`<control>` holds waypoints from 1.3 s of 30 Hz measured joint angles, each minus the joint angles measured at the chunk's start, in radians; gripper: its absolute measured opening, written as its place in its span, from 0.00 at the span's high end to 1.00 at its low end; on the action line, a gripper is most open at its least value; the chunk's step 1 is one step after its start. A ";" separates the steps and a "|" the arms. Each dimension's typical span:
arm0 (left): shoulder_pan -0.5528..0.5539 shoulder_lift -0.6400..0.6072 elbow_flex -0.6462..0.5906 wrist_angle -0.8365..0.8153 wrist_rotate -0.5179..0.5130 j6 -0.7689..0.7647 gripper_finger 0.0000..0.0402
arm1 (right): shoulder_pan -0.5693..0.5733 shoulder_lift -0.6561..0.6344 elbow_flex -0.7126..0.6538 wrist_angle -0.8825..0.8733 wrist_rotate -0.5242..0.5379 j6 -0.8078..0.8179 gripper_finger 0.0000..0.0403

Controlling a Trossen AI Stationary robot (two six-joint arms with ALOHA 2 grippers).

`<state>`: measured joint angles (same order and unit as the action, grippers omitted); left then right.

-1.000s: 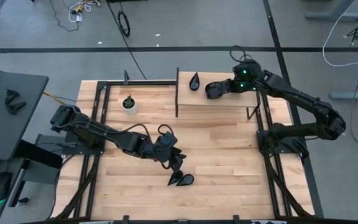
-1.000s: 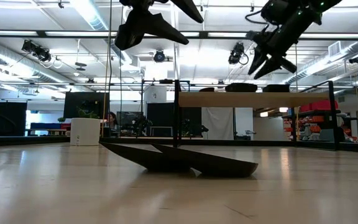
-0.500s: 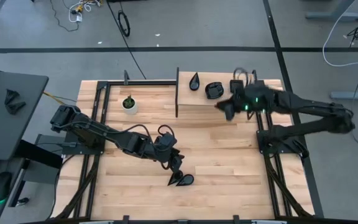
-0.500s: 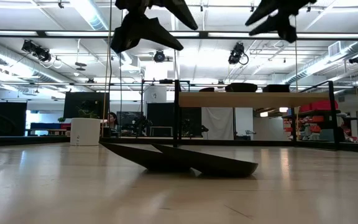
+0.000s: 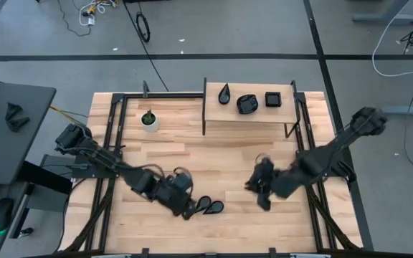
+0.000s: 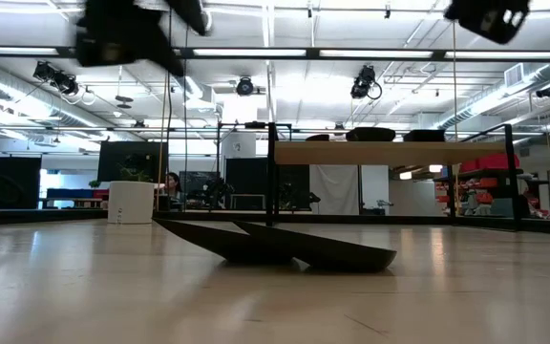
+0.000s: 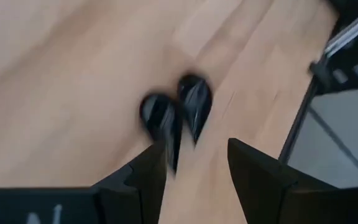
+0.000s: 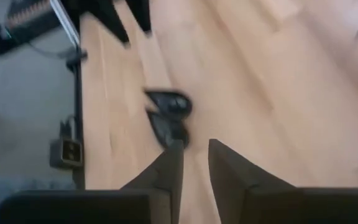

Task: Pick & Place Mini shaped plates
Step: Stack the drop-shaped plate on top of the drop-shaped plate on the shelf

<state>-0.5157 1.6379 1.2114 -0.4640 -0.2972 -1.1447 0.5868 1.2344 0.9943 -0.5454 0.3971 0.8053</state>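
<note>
Two black teardrop mini shaped plates [image 5: 211, 206] lie side by side on the table near its front edge, one overlapping the other [image 6: 285, 247]. My left gripper [image 5: 190, 208] hangs open above and just left of them; in its wrist view they lie beyond the fingers [image 7: 178, 112]. My right gripper [image 5: 254, 188] hovers to their right, empty, with a narrow gap between its fingers [image 8: 194, 165], and looks toward the pair [image 8: 166, 115]. On the raised shelf [image 5: 249, 118] rest a teardrop plate [image 5: 224, 94], a rounded one [image 5: 246, 104] and a square one [image 5: 272, 99].
A small white pot with a green plant [image 5: 148, 120] stands at the far left of the table. Black frame rails [image 5: 117, 136] run along both sides, and the shelf's upright posts [image 5: 205, 107] stand at the far side. Bare wood lies in the middle.
My right gripper has left the shelf, swung fast toward the table's near edge and turned to face the two plates; its finger gap has narrowed. The rounded and square plates now show uncovered on the shelf. My left gripper has shifted toward the near-left, beside the two plates.
</note>
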 joint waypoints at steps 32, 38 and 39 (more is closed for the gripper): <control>-0.345 0.000 -0.165 -0.013 -0.110 -0.834 0.57 | -0.358 0.784 0.061 0.847 -0.577 -0.644 0.61; -0.345 0.000 -0.165 -0.017 -0.110 -0.833 0.57 | -0.357 0.798 0.062 0.795 -0.581 -0.762 0.69; -0.345 0.000 -0.165 -0.019 -0.111 -0.833 0.57 | -0.357 0.801 0.063 0.794 -0.581 -0.776 0.71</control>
<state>-0.8608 1.6379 1.0466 -0.4826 -0.4081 -1.9778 0.2298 2.0356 1.0573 0.2483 -0.1841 0.0298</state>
